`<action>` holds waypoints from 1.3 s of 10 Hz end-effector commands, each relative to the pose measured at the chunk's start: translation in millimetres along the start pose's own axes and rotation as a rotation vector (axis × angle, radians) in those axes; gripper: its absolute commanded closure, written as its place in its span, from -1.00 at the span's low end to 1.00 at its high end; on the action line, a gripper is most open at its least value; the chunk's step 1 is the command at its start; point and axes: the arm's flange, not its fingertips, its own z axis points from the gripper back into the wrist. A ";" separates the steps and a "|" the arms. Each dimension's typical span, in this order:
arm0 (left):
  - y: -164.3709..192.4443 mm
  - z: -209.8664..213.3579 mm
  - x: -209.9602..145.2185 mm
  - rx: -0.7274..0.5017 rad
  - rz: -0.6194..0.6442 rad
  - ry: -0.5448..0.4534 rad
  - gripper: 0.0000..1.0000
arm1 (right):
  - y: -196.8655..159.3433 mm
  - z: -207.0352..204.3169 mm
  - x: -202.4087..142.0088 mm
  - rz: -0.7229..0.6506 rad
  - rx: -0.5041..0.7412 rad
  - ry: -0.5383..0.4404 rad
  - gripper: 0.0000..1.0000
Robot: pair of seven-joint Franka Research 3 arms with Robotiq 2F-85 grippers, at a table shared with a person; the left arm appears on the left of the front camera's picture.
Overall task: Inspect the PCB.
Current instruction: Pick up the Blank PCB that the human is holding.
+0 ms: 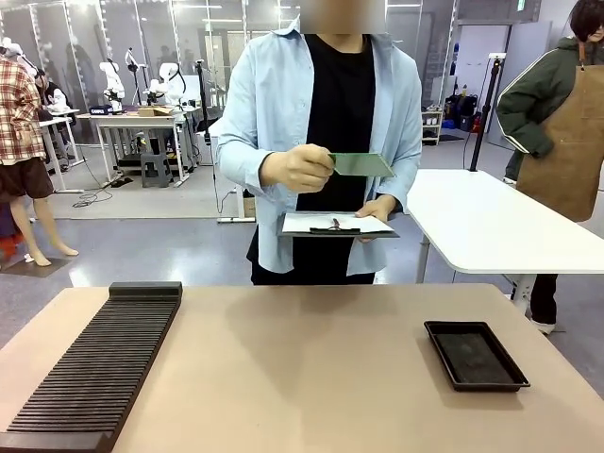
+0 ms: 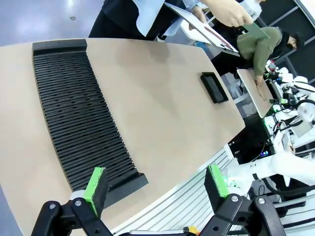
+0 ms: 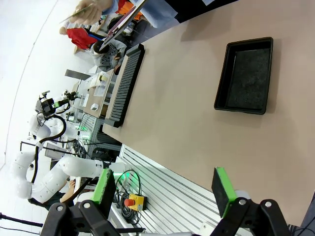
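The person at the far side holds the green PCB (image 1: 363,165) in one hand (image 1: 297,169) at chest height, nearly edge-on to the front view. The other hand holds a white clipboard (image 1: 335,225) just below it. The PCB (image 2: 256,30) also appears in the left wrist view, and as a thin sliver (image 3: 74,15) in the right wrist view. My left gripper (image 2: 156,183) is open above the near table edge by the slotted rack. My right gripper (image 3: 165,186) is open over the near edge, short of the black tray. Nothing is between either pair of fingers.
A long black slotted rack (image 1: 94,363) lies along the table's left side. A black rectangular tray (image 1: 475,354) sits at the right. A second person in a brown apron (image 1: 566,123) stands by a white table (image 1: 500,226) behind on the right.
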 end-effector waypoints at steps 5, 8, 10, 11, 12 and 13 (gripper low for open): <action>0.1 2.9 3.8 0.016 0.012 0.014 -1.00 | 0.5 1.8 1.2 0.020 0.013 -0.011 -1.00; 0.1 2.9 3.8 0.016 0.012 0.014 -1.00 | 0.5 1.8 1.2 0.020 0.013 -0.011 -1.00; 0.1 2.9 3.8 0.016 0.012 0.014 -1.00 | 0.5 1.8 1.2 0.020 0.013 -0.011 -1.00; 0.1 2.9 3.8 0.016 0.012 0.014 -1.00 | 0.5 1.8 1.2 0.020 0.013 -0.011 -1.00; 0.1 2.9 3.8 0.016 0.012 0.014 -1.00 | 0.5 1.8 1.2 0.020 0.013 -0.011 -1.00; 0.1 2.9 3.8 0.016 0.012 0.014 -1.00 | 0.5 1.8 1.2 0.020 0.013 -0.011 -1.00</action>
